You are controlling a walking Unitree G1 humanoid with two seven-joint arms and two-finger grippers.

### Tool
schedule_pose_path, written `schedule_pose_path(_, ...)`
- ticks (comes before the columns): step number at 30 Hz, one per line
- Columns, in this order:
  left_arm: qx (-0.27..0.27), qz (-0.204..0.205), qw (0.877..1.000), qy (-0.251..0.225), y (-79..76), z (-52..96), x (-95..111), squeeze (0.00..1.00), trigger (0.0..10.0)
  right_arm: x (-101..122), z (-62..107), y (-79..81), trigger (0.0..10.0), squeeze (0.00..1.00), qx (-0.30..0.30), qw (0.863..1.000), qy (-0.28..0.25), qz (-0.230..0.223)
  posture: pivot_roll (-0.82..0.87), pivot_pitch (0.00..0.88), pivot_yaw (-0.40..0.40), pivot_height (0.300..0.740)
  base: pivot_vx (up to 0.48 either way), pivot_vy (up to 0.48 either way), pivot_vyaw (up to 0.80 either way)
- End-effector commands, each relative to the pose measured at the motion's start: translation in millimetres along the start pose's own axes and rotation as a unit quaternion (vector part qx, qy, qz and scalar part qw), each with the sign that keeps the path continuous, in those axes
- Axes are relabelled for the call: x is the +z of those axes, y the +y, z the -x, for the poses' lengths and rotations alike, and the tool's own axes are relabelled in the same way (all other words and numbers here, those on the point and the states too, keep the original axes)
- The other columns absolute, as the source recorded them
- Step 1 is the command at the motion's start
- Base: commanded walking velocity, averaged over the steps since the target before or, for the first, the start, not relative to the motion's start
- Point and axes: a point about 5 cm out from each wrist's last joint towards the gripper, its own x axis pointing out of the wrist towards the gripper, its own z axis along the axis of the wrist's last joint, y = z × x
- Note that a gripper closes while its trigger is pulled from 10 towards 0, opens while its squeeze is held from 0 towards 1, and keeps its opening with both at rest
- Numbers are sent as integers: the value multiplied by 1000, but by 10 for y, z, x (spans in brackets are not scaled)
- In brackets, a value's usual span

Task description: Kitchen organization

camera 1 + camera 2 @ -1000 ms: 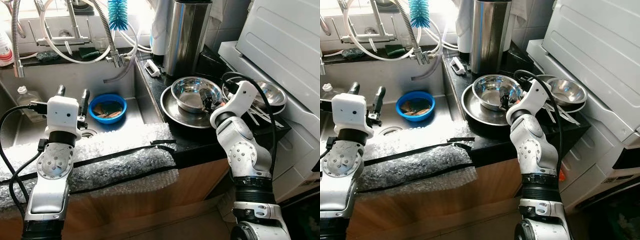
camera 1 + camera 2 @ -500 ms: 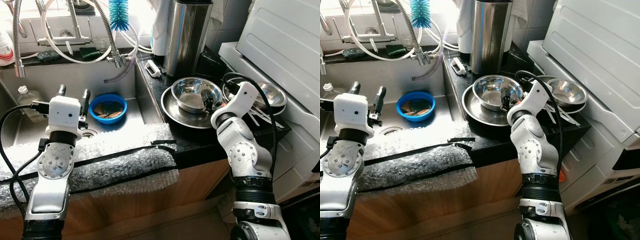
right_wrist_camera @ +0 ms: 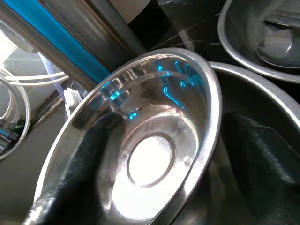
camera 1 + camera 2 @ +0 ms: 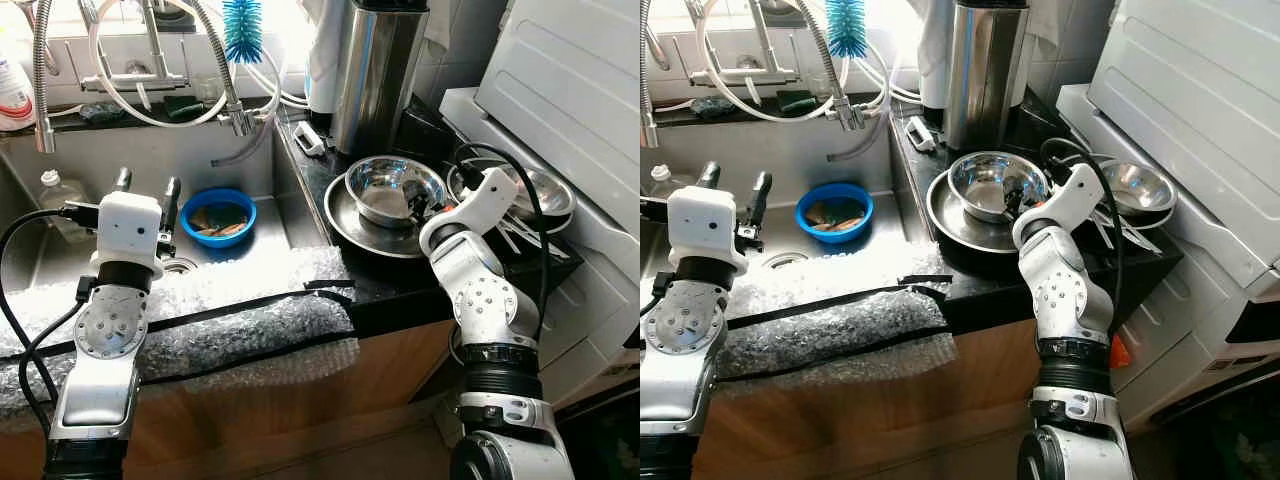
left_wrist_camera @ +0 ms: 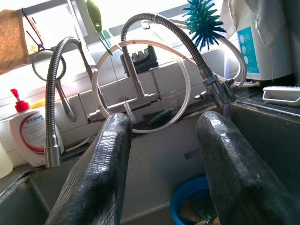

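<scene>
A small round stainless steel bowl [image 4: 392, 187] is nested in a wider shallow steel basin [image 4: 345, 218] on the dark stone surface [image 4: 400, 285] beside the sink [image 4: 270, 215]. The right gripper [image 4: 418, 203] is set at the bowl's near rim, its fingers [image 3: 84, 154] spread apart with one inside the bowl and the other outside the wall; nothing is clamped yet. The bowl is judged light, rigid and slippery, so the thin rim is the best place to be pinched, squarely, lest the bowl twist out. The left gripper [image 4: 145, 190] is held over the sink near a blue plastic bowl [image 4: 215, 214], its fingers [image 5: 108, 164] parted and empty.
</scene>
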Motion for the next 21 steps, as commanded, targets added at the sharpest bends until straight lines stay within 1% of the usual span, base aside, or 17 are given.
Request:
schedule_pose_path(1, -8, -8, 1000, -10, -20, -27, 22, 0, 10000, 24, -13, 29, 0, 0, -1, 1000, 2, -7, -56, 0, -77, 727, 0, 0, 0)
schedule_pose_path(14, -12, -7, 1000, -8, -24, -30, 16, 0, 10000, 31, -28, 47, 0, 0, -1, 1000, 3, -13, -53, 0, -78, 727, 0, 0, 0)
schedule_pose_path(21, -24, -3, 1000, -7, -61, -33, 14, 0, 10000, 31, -32, 46, 0, 0, -3, 1000, 4, -15, -53, 0, -76, 727, 0, 0, 0)
